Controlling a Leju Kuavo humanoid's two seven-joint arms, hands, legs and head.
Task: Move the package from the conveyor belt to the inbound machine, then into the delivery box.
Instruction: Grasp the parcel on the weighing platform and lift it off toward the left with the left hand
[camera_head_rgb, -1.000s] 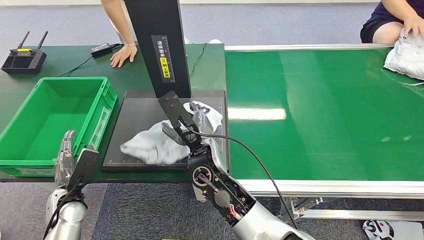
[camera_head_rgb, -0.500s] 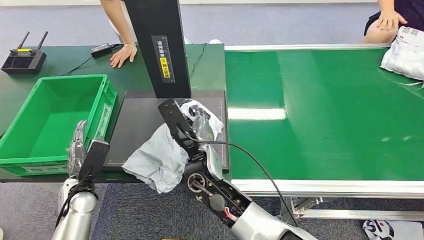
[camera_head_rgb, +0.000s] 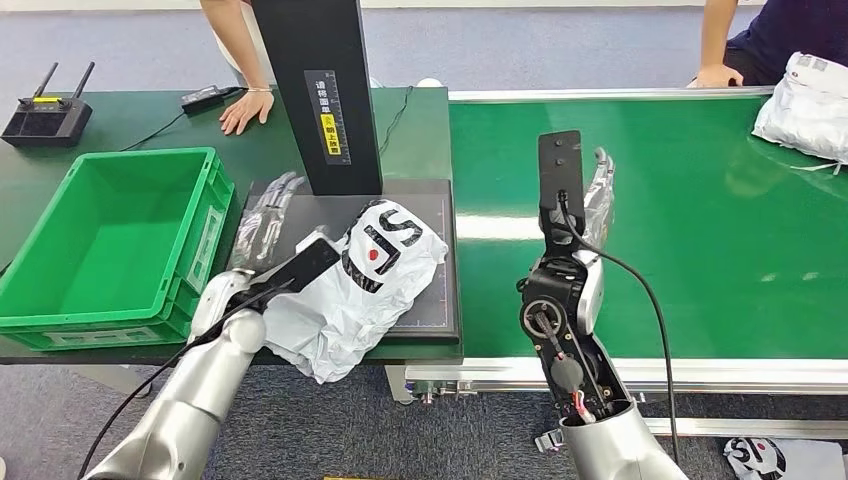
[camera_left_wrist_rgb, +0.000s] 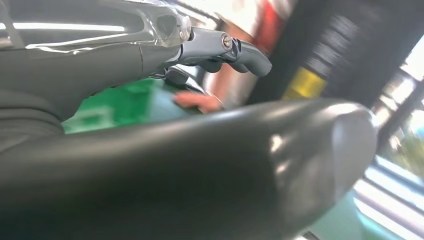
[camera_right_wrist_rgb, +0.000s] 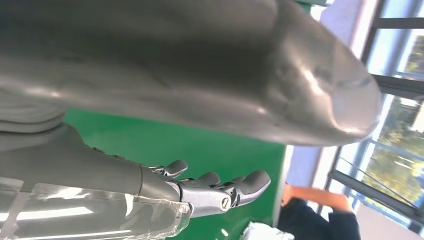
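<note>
Nearest me, the package (camera_head_rgb: 352, 285) lies on the black plate of the inbound machine (camera_head_rgb: 440, 215), but its lower end droops over the front edge toward the floor. My left hand (camera_head_rgb: 262, 222) is stretched flat just beside it, at the plate's left edge near the machine's black column (camera_head_rgb: 312, 80); the fingers look straight and apart with nothing in them, though the wrist view is too blurred for me to swear they don't brush the bag. My right hand (camera_head_rgb: 594, 205) is raised over the conveyor belt (camera_head_rgb: 680, 240), fingers extended and slightly spread, empty, well apart from the package.

The risk I judge greatest is the bag sliding off: it is slick, crumpled film, and a sideways nudge from my left fingers could tip the hanging end over the edge. A shallow pinch on loose film might also slip on the way to the delivery box (camera_head_rgb: 100, 240) to my left. Farther off, another package (camera_head_rgb: 810, 105) lies at the belt's far right, near a person's hand (camera_head_rgb: 712, 76).
</note>
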